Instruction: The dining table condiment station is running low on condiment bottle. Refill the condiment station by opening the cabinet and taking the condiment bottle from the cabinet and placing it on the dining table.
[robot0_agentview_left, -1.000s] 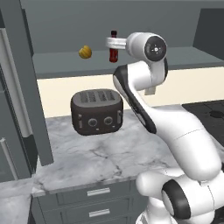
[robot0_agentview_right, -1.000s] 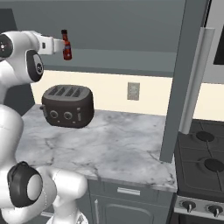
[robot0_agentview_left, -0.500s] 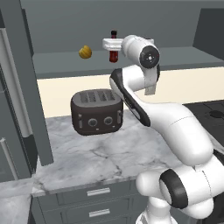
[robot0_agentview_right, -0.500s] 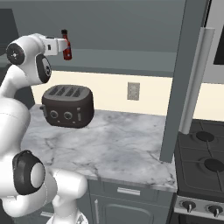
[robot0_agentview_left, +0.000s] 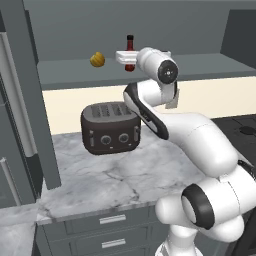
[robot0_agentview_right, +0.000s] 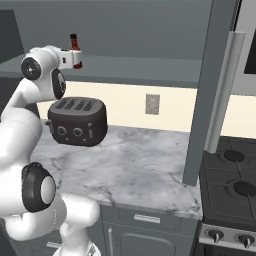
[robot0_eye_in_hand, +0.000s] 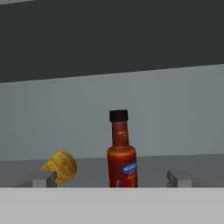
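The condiment bottle is seen standing upright on the shelf of the open cabinet, dark red body with a black cap and a small blue label, shown centred in the hand view. The claw is held level with the lower body of the bottle, its two grey fingertips spread wide, one on each side and well apart from the glass, so nothing is clamped. In the left base view the bottle is partly hidden behind the white hand, with only cap, neck and a bit of the base visible; in the right base view the bottle is seen at the tip of the claw against the cabinet's back wall. A round yellow-orange item is placed on the same shelf, near the bottle and to its left in the left base view, not touching it. Below the shelf a dark toaster is set on the marble table, near the cream wall. A wall outlet is seen on that wall. An open cabinet door with a long silver bar handle is seen at the right, and a black stove is beside the table. Drawers with short handles are seen under the table.
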